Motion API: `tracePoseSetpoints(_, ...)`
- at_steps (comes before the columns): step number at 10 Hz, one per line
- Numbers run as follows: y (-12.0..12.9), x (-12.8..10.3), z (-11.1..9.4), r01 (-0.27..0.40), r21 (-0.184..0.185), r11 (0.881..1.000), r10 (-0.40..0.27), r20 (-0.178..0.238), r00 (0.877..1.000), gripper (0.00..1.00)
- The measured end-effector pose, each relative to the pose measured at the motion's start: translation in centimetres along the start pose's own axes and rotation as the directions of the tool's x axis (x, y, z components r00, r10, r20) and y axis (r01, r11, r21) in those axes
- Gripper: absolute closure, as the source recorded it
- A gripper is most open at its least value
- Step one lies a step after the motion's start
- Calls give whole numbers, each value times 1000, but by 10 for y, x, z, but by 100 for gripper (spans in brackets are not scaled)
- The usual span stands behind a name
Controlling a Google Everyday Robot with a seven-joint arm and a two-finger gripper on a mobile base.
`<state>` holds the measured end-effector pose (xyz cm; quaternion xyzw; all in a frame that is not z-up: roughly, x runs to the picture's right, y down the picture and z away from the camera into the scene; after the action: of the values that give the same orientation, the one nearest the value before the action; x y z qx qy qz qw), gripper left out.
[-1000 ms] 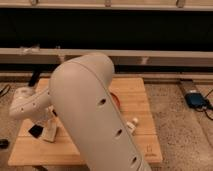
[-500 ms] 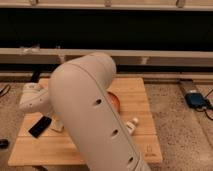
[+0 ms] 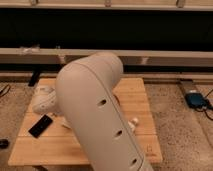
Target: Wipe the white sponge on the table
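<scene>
The light wooden table (image 3: 135, 100) fills the middle of the camera view, and my big white arm (image 3: 95, 115) covers most of it. My gripper (image 3: 56, 116) hangs low over the table's left part, shut, its tip tucked against the arm's edge. The white sponge is hidden; only a pale sliver shows beside the gripper's tip, and I cannot tell what it is.
A black phone (image 3: 40, 126) lies on the table just left of the gripper. A small white bottle (image 3: 133, 123) lies on the right side, partly behind the arm. A blue device (image 3: 195, 100) sits on the floor at right. A long dark bench runs behind the table.
The gripper has shifted to the right over the table's left part, closer to the arm. The black phone now lies fully uncovered.
</scene>
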<state>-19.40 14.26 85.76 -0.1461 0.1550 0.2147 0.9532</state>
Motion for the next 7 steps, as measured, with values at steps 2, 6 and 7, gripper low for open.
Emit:
tracePoseSetpoints(2, -8, 29, 13, -9, 4, 1000, 9, -27, 1000, 100)
tracePoseSetpoints(6, 1, 77, 20, 5, -36, 999, -7, -50, 999, 100)
tracePoseSetpoints(7, 10, 87, 16, 23, -55, 998, -25, -44, 999, 100)
